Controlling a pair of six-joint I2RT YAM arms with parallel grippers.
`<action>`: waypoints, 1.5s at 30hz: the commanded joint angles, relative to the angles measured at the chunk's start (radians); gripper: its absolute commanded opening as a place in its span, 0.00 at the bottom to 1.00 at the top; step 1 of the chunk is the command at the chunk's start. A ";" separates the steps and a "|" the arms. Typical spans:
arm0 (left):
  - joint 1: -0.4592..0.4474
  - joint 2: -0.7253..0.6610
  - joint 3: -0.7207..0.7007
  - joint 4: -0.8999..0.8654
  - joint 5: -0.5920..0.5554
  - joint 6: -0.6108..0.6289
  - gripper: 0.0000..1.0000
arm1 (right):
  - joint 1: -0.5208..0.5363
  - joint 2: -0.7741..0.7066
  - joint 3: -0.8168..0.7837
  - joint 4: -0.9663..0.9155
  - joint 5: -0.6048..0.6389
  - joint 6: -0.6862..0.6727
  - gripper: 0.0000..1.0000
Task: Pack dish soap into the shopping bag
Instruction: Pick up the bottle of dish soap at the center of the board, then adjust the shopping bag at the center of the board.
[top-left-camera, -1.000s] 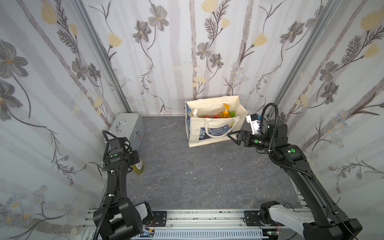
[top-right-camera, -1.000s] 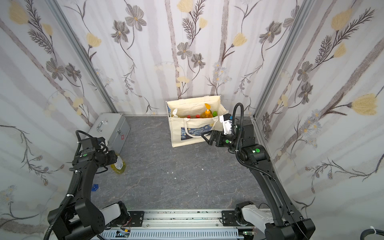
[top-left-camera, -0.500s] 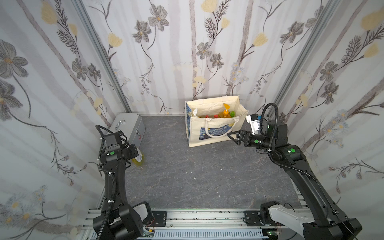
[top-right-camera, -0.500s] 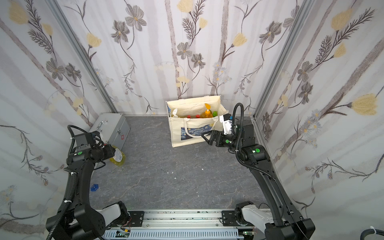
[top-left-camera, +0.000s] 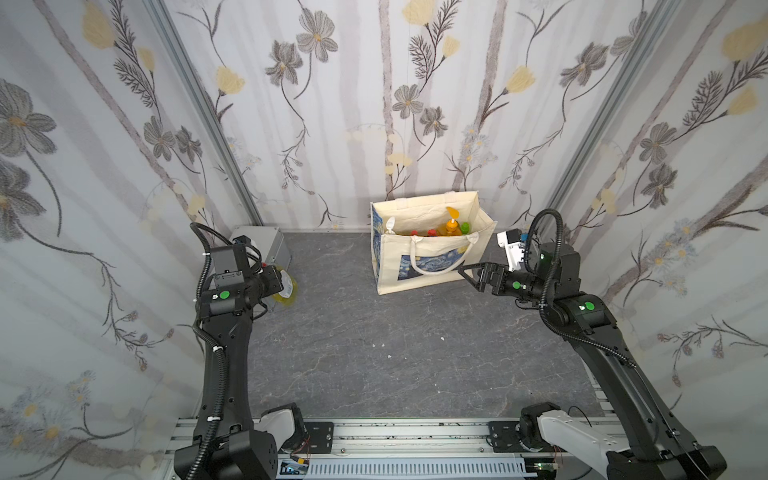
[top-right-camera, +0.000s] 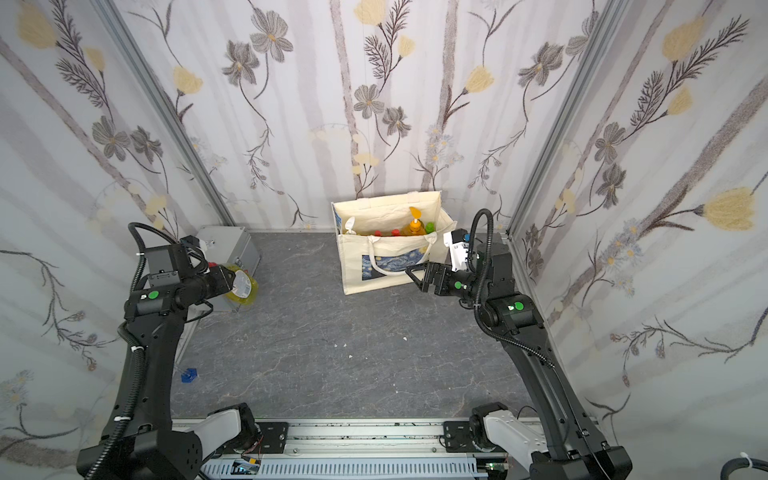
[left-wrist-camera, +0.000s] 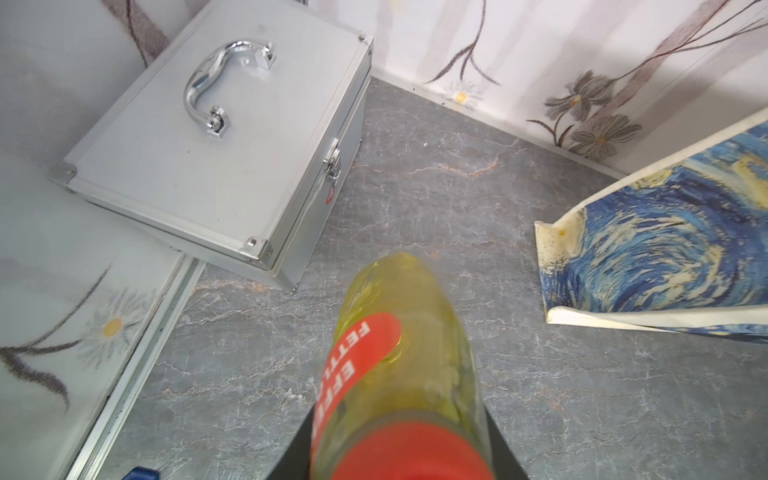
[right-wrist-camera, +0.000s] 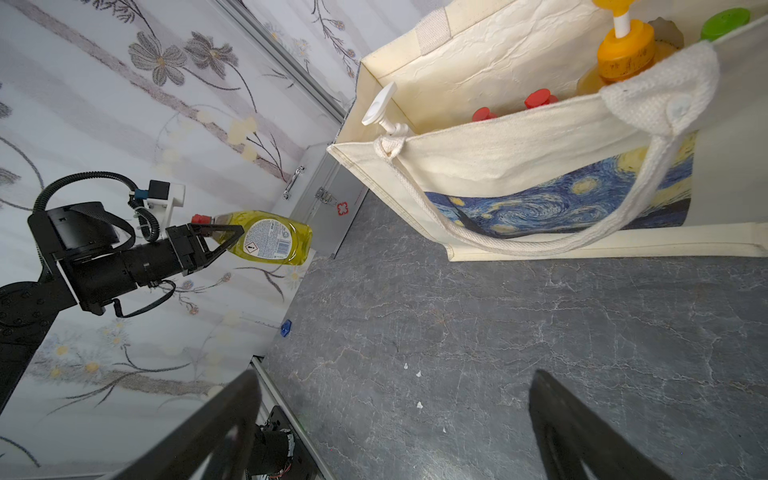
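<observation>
Apparently one bottle is left to pack: the yellow-green bottle (right-wrist-camera: 270, 239) with a red cap is gripped by the left jaws at its shoulder, just below the cap. Its body slants down and outward above the far left corner of the surface (top-left-camera: 374, 353), just beside the silver case (left-wrist-camera: 208, 166). The shopping bag (top-left-camera: 388, 266) stands at the far edge, right of the middle and well apart from the bottle. Five tops show inside it: a white pump (right-wrist-camera: 380, 106), two red caps (right-wrist-camera: 540, 99), an orange pump (right-wrist-camera: 623, 45) and a green cap (right-wrist-camera: 725, 23). The right jaws stand wide and empty near the bag's near right corner.

The grip looks like the weak spot. Held by one end, the heavy body may swing or slide out during the carry. The bag is soft and taller than its load, so a low approach would likely ram the side panel and shove or topple it. The drooping handle (right-wrist-camera: 652, 162) could snag the bottle. Room inside looks tight, so the bottle may wedge against a pump.
</observation>
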 joint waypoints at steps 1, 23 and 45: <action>-0.060 0.018 0.076 0.050 -0.030 -0.031 0.23 | -0.002 -0.006 -0.014 0.035 -0.005 -0.002 1.00; -0.608 0.516 1.130 -0.254 -0.259 -0.044 0.23 | -0.034 -0.068 -0.122 0.005 0.047 -0.016 1.00; -0.718 0.814 1.393 0.007 -0.121 -0.326 0.25 | -0.131 0.134 0.038 0.077 0.140 0.371 1.00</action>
